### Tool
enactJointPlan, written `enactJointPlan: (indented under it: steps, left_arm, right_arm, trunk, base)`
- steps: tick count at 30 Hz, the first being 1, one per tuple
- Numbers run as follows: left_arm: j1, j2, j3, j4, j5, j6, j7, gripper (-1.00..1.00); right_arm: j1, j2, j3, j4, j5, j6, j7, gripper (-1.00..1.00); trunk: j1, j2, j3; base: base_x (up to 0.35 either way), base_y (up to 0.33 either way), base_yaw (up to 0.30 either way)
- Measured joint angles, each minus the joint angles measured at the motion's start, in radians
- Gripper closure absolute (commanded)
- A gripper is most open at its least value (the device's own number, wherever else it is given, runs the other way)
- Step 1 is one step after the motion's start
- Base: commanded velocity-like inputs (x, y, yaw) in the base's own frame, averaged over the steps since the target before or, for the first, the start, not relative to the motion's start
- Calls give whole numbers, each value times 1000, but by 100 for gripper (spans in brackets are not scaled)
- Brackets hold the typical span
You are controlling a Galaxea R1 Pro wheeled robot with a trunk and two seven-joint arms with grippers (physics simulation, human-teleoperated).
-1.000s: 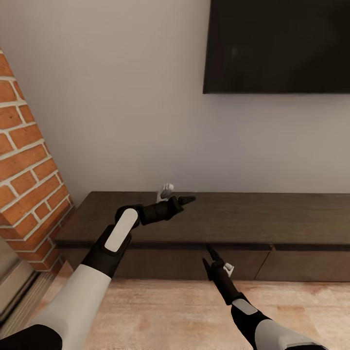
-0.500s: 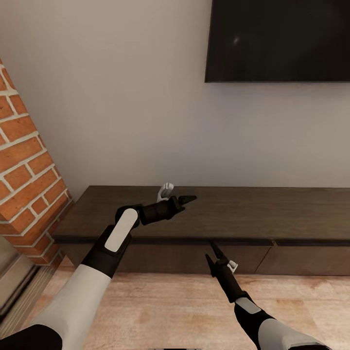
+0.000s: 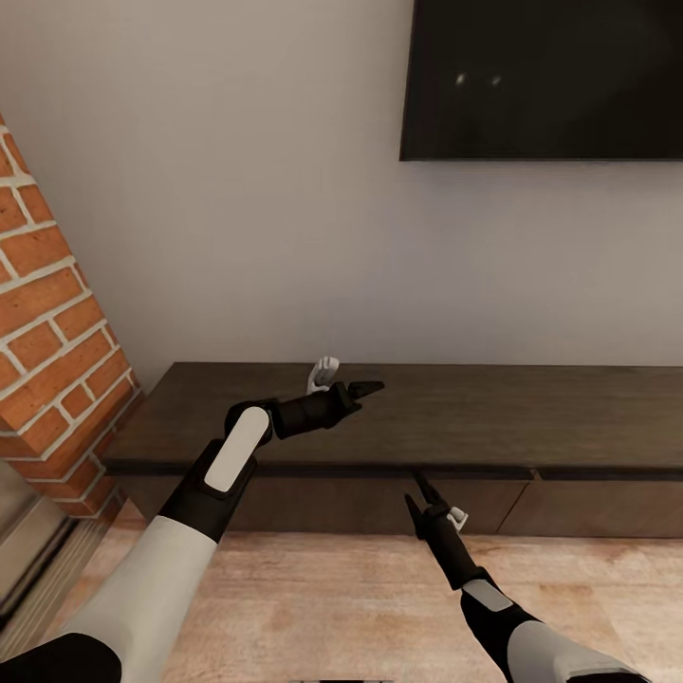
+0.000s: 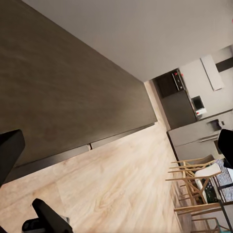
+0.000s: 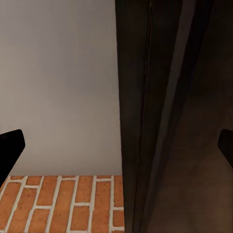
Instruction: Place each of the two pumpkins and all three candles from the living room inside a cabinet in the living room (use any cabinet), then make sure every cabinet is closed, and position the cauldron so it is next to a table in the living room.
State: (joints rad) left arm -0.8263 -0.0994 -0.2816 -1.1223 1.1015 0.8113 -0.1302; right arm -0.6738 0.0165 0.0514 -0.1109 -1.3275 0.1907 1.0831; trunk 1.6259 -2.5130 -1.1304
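Floor [image 3: 313, 607]: pale wood boards nearest me, at 6 o'clock in the head view, running up to the foot of the unit.
Right pincer [image 3: 417, 493]: at 5 o'clock, thin black fingers slightly apart and holding nothing, tips just under the cabinet's top edge, in front of a drawer front.
Drawer front [image 3: 360, 507]: flat dark panel, shut as far as I can tell; I see no handle, so I judge the hold is the lip under the overhanging top, where the dark gap runs.
Cabinet [image 3: 531, 417]: long low dark-brown unit across the middle; I expect stiff, heavy wood, a drawer that slides and does not flex, and a smooth face that gives my fingers little friction.
Left pincer [image 3: 365, 387]: near centre, above the cabinet's top; the fingers look together in the head view, yet the left wrist view shows dark tips at opposite edges, so I cannot tell.
Brick column [image 3: 47, 351]: at 9 o'clock, beside the cabinet's left end.
Wall [image 3: 247, 209]: plain pale, behind the cabinet.
Screen [image 3: 545, 81]: black panel at 1 o'clock, farthest off.
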Motion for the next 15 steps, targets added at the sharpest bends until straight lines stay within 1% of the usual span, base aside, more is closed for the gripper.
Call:
enactJointPlan:
  steps: [7,15]
  left_arm:
    - [0,0,0,0,-1,0,0,-100]
    - [0,0,0,1,-1,0,0,-100]
  right_arm:
    - [-1,-4,0,-12,0,-1,-4,-100]
    - [-1,-15,0,-11,-2,-1,-13,-100]
  trunk:
    - [0,0,0]
    - [0,0,0]
  base:
    - [0,0,0]
    - [0,0,0]
